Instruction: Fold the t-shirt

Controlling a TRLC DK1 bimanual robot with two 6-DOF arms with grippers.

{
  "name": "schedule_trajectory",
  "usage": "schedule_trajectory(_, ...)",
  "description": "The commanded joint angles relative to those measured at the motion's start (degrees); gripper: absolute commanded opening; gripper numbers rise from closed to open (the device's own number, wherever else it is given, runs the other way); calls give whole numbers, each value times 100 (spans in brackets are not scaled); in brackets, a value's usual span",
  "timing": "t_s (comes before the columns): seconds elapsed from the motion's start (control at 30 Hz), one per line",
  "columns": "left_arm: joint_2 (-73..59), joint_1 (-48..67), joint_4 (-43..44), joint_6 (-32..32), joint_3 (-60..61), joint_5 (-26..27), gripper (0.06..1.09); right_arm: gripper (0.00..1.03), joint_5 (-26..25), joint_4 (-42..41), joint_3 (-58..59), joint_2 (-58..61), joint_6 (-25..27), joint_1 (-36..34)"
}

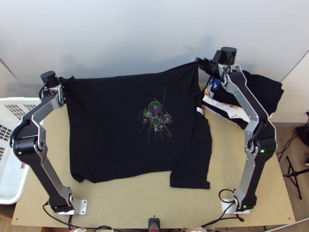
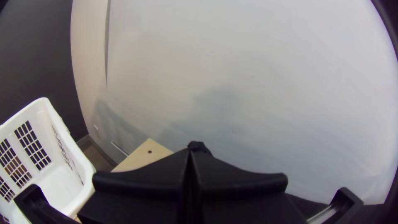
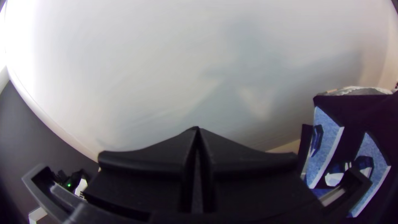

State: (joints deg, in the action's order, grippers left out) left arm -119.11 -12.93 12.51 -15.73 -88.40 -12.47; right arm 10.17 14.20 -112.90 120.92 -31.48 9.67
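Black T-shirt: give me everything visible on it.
Soft, thin-looking black T-shirt, with a print of fine multicoloured circles and lines and a small white patch at its right edge. Spread open, unfolded. The left tool and right tool grip its two far corners, raised off the table; its near part, sleeve included, appears to rest there.

The shirt point(image 1: 116, 127) spans the middle, blocking a low crossing between the left arm point(image 1: 48, 170) and right arm point(image 1: 253, 174). A bare strip of tabletop point(image 1: 127, 201) offers passage nearer the bases; another gap opens between shirt and right arm. The basket point(image 1: 22, 191) crowds the left arm's outer side, clothes point(image 1: 266, 91) lie beneath the right arm, and the wall point(image 1: 135, 34) bounds the far side
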Motion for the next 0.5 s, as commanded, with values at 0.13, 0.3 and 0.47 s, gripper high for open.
schedule_trajectory(0.13,-684,-34,-205,131,-907,-36,9,3,-446,-49,-760,617,46,263)
schedule_trajectory(0.3,-912,-17,-258,78,-1241,-265,9,3,-850,-347,-795,757,46,342)
schedule_trajectory(0.47,-1229,-8,-627,8,-1856,-651,10,3,-1387,-549,-795,687,257,483)
